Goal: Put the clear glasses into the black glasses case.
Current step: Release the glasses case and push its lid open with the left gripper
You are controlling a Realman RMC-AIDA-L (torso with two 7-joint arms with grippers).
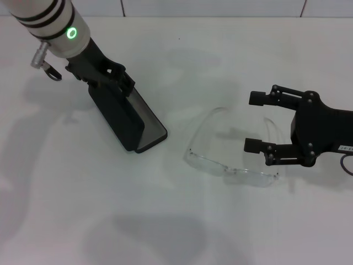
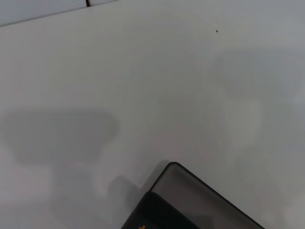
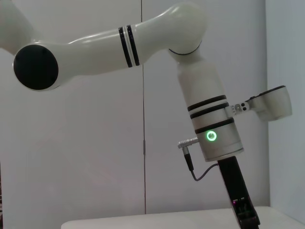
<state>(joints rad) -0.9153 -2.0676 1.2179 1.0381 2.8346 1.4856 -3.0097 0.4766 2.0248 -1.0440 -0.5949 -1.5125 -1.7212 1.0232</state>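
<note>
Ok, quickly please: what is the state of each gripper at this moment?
Left gripper: open, at the raised lid of the black case.
Right gripper: open, holding nothing, beside the clear glasses.

Clear glasses [image 1: 231, 160] right of the black glasses case [image 1: 129, 121]

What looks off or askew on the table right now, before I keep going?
Nothing looks spilled or broken. The black glasses case sits open, its lid upright under the left gripper. The clear glasses lie on the table beside it with arms unfolded, so they may not fit as they are. The right gripper is open by one arm.
</note>
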